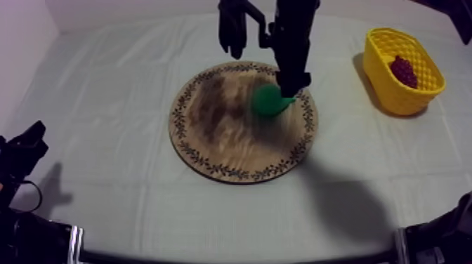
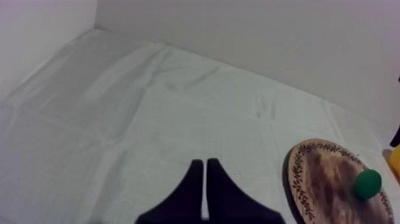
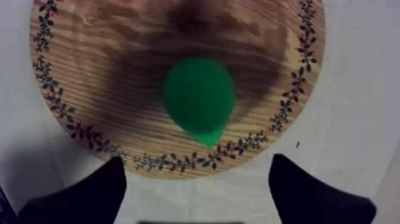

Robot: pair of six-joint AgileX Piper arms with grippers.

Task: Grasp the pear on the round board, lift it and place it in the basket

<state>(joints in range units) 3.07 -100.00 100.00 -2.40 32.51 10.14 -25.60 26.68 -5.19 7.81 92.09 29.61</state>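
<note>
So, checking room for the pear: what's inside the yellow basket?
A bunch of grapes lies inside the yellow basket. Its near wall covers part of the floor, so anything low there cannot be seen.

a robot lab's test corner, by the look of it: a desk (image 1: 105, 105) draped in plain grey-white cloth against bare pale walls (image 2: 268, 36), a black robot arm (image 1: 295, 42) over it, and staged props, a toy pear (image 1: 268, 102) on a wooden board (image 1: 211, 133) and a yellow basket (image 1: 393, 98).
</note>
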